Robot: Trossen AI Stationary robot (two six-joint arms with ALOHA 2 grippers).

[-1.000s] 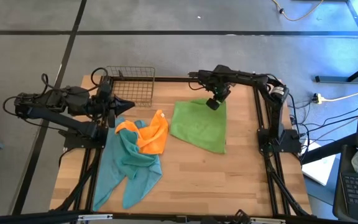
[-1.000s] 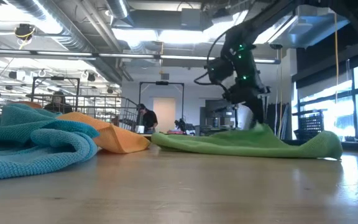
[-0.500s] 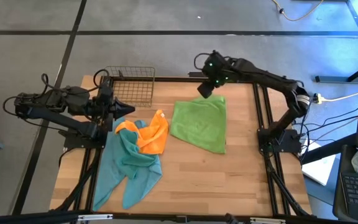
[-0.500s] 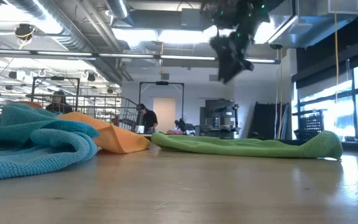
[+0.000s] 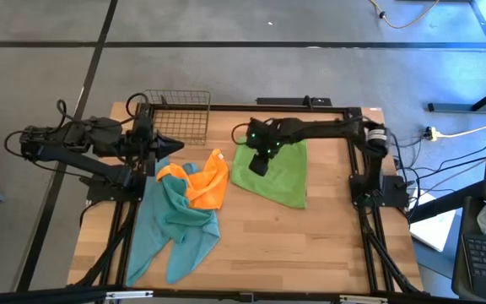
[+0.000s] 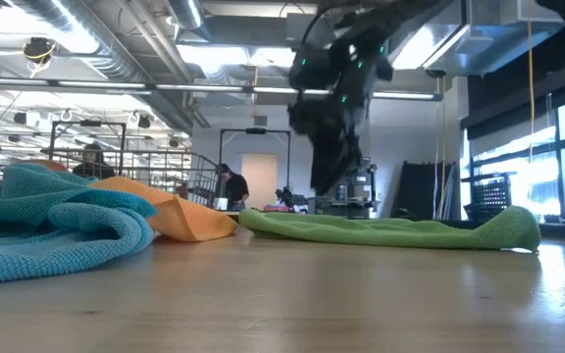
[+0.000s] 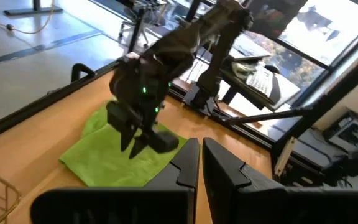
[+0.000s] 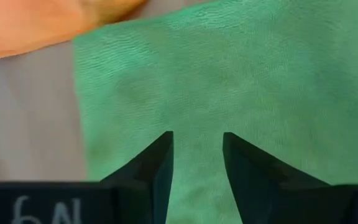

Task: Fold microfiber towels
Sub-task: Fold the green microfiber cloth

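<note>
Overhead, table-level and both wrist cameras all share the green towel [image 5: 270, 173].

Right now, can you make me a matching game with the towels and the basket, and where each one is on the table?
Things:
1. green towel
2. orange towel
3. teal towels
4. wire basket

Places:
A. at the table's far edge, next to the left tool
B. under the right tool, lying flat
C. bunched on top of the teal pile
D. lying on the table's left front side

Pairs: 1-B, 2-C, 3-D, 4-A
</note>
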